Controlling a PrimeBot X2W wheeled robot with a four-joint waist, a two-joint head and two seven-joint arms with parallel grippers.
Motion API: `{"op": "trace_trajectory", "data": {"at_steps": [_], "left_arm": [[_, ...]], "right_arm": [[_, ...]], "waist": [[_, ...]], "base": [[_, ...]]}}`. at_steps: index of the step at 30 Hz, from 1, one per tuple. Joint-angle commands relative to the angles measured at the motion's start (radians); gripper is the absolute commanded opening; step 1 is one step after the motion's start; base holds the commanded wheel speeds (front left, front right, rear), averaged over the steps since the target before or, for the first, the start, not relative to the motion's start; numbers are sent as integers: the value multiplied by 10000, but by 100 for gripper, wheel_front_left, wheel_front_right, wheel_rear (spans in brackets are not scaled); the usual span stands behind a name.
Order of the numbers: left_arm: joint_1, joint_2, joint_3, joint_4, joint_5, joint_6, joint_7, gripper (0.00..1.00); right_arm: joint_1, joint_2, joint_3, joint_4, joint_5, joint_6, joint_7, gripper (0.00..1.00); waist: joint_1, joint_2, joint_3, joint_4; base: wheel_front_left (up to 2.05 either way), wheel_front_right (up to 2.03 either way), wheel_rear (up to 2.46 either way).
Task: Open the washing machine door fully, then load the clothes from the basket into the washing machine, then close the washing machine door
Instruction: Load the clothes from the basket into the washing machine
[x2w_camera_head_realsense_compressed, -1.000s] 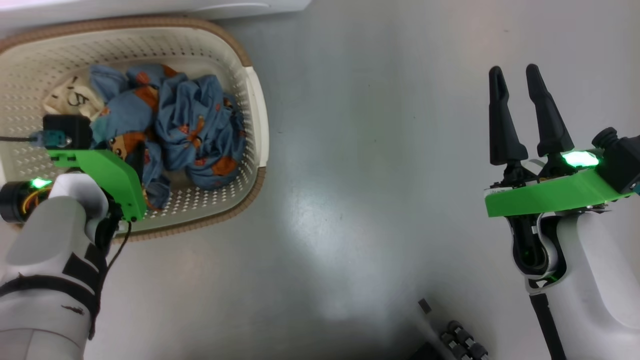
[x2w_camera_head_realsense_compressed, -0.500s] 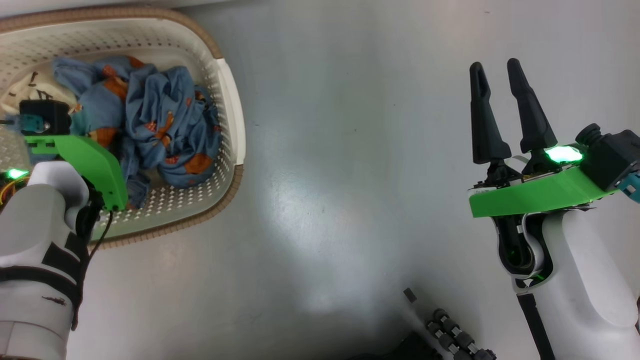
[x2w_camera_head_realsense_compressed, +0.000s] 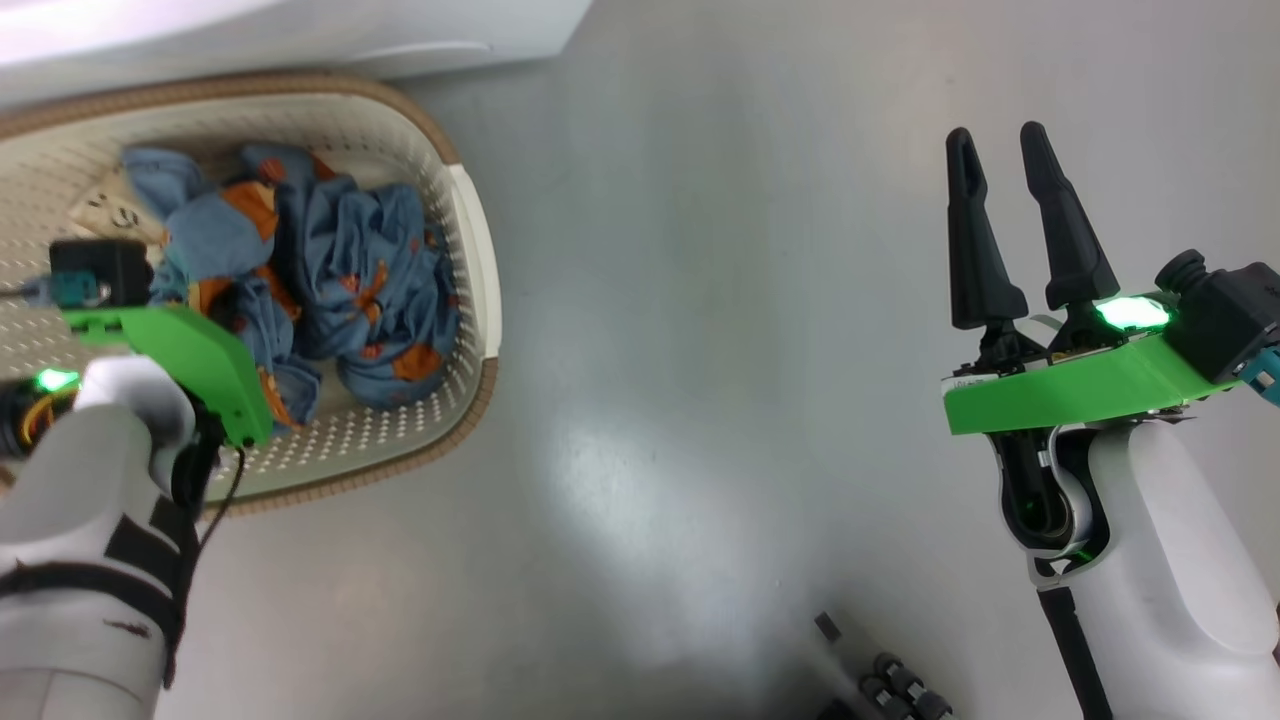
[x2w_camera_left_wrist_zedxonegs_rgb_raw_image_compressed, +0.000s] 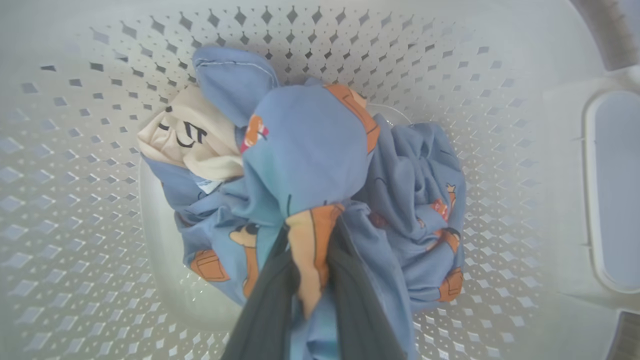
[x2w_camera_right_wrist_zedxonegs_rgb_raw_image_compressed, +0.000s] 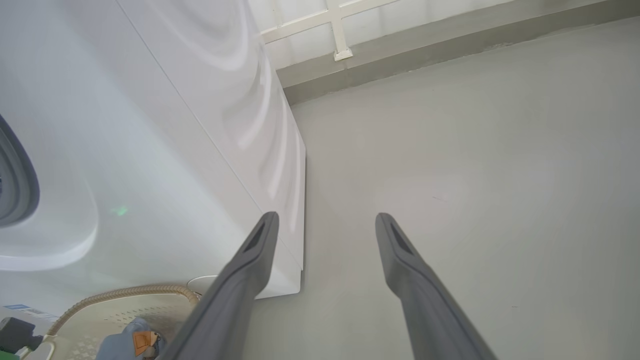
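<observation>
Clothes (x2w_camera_left_wrist_zedxonegs_rgb_raw_image_compressed: 310, 145): one crumpled heap of light blue fabric with orange-brown cartoon prints, lying inside the basket (x2w_camera_left_wrist_zedxonegs_rgb_raw_image_compressed: 75, 200). It looked like two garments bunched together, but the exact split was hard to tell. One cream patch (x2w_camera_left_wrist_zedxonegs_rgb_raw_image_compressed: 195, 140) with black marks showed at the heap's left side in the left wrist view. In the head view the heap (x2w_camera_head_realsense_compressed: 370, 270) sat on the basket bottom, toward the end with the pale handle.

One basket (x2w_camera_head_realsense_compressed: 470, 260): cream, perforated walls, brown woven-look rim. It stood on the grey floor (x2w_camera_head_realsense_compressed: 750, 300), just beside the white base of the washing machine (x2w_camera_head_realsense_compressed: 300, 30). One machine; the right wrist view caught its glossy white body (x2w_camera_right_wrist_zedxonegs_rgb_raw_image_compressed: 175, 125) and, at the far left edge, a dark grey curved edge (x2w_camera_right_wrist_zedxonegs_rgb_raw_image_compressed: 17, 185), too cropped to say which part.

Around: a wall base with a white frame (x2w_camera_right_wrist_zedxonegs_rgb_raw_image_compressed: 340, 30) beyond the machine, and a small dark ribbed part (x2w_camera_head_realsense_compressed: 895, 690) at the bottom edge of the head view. The left wrist's green bracket (x2w_camera_head_realsense_compressed: 190, 350) and its black camera block covered the heap's left part in the head view and hid the left fingers there.

Left gripper (x2w_camera_left_wrist_zedxonegs_rgb_raw_image_compressed: 312, 235): down in the basket, its two dark fingers nearly together and pinched on an orange-printed fold of the clothes. Right gripper (x2w_camera_head_realsense_compressed: 996, 135): over bare floor, well apart from the basket. Its two fingers were spread with a clear gap (x2w_camera_right_wrist_zedxonegs_rgb_raw_image_compressed: 326, 216), gripping nothing and touching nothing.
</observation>
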Motion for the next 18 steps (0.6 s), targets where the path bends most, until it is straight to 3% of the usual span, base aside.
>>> {"op": "trace_trajectory", "data": {"at_steps": [1, 18], "left_arm": [[487, 276, 230, -72, -186, -49, -286, 0], [2342, -337, 171, -482, -1006, -253, -2547, 0]], "right_arm": [[436, -25, 147, -160, -84, 56, -78, 100], [1603, -616, -3, 260, -1, 56, -78, 100]], "waist": [[0, 0, -516, 204], [0, 0, -3219, 1019]], "base": [[0, 0, 0], [0, 0, 0]]}}
